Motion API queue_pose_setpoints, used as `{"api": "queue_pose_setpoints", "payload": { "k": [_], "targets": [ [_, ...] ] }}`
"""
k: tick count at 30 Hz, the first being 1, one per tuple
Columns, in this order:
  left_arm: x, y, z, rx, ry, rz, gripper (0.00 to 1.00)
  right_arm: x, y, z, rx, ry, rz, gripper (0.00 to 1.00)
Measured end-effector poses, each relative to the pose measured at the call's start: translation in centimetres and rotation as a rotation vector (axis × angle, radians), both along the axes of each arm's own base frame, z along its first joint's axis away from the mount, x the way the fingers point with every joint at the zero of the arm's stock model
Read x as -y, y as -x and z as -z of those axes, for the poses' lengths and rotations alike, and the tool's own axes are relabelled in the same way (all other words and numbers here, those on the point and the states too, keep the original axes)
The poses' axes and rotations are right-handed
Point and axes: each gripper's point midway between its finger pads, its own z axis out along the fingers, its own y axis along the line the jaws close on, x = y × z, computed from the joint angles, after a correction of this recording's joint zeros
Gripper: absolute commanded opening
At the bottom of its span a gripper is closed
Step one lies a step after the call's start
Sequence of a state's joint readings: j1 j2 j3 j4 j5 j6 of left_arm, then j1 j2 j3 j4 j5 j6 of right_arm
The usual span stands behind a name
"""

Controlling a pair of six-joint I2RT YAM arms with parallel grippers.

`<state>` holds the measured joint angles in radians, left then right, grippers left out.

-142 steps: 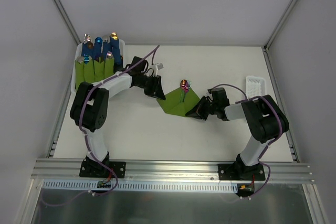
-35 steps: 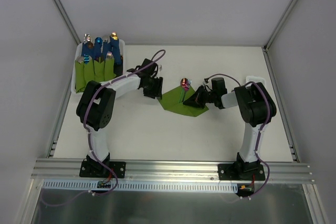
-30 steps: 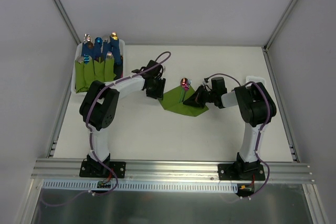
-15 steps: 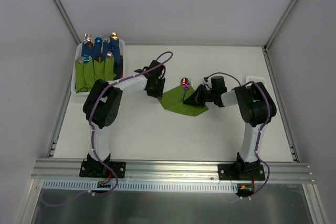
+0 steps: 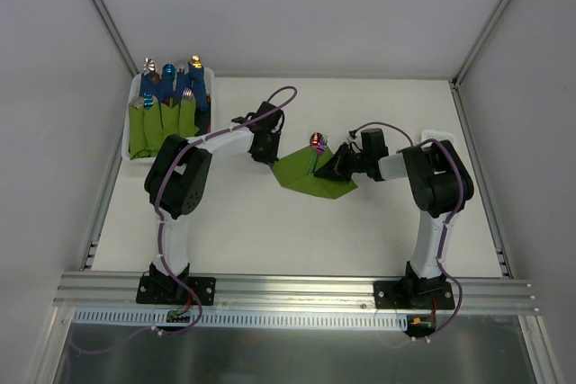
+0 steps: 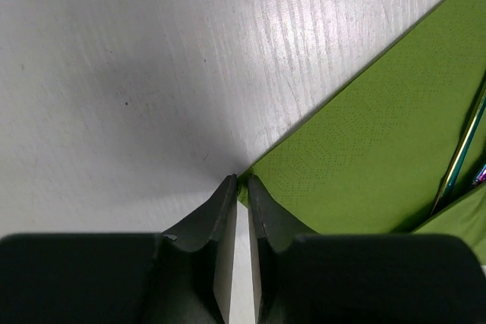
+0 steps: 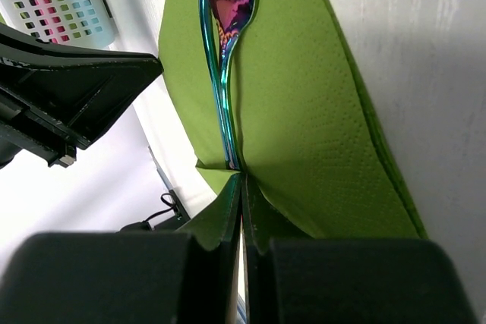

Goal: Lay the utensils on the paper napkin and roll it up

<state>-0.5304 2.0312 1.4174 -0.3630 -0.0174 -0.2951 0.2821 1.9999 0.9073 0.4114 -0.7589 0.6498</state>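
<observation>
The olive-green paper napkin (image 5: 306, 174) lies mid-table with its right part folded up over the utensils (image 5: 315, 143), whose shiny reddish ends stick out at the far side. My left gripper (image 5: 272, 154) is at the napkin's left corner. In the left wrist view its jaws (image 6: 243, 182) pinch that corner of the napkin (image 6: 364, 149), and a rainbow-tinted utensil stem (image 6: 460, 158) lies further in. My right gripper (image 5: 338, 166) is shut on the raised fold. In the right wrist view its tips (image 7: 241, 178) meet on the napkin (image 7: 311, 119) just below a utensil (image 7: 225, 73).
A white basket (image 5: 129, 137) at the back left holds several green and blue rolled bundles with shiny utensils (image 5: 166, 101). A small white tray (image 5: 441, 143) lies at the right edge, behind my right arm. Purple cables loop above both wrists.
My left gripper has come down to the napkin's left corner and closed its jaws on it. The right gripper has kept the fold where it was a second ago.
</observation>
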Motion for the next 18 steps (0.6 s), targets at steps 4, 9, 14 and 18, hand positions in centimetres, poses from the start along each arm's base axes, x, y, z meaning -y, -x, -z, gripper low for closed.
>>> {"api": "queue_pose_setpoints", "payload": {
  "k": [4,9,14,18],
  "targets": [
    [0.4,0.1,-0.1,-0.006,0.019,0.01,0.0,0.1,0.0,0.1,-0.001,0.008,-0.001,0.02],
    [1.5,1.0,-0.3,-0.046,0.084,0.037,0.0,0.1,0.0,0.2,-0.001,0.018,-0.003,0.01],
    [3.5,2.7,-1.6,-0.112,0.207,0.072,0.0,0.1,0.0,0.3,0.002,0.023,-0.008,0.01],
    [5.2,3.4,-4.1,-0.128,0.321,0.1,0.0,0.1,0.0,0.3,0.004,0.026,-0.011,0.01]
  ]
}}
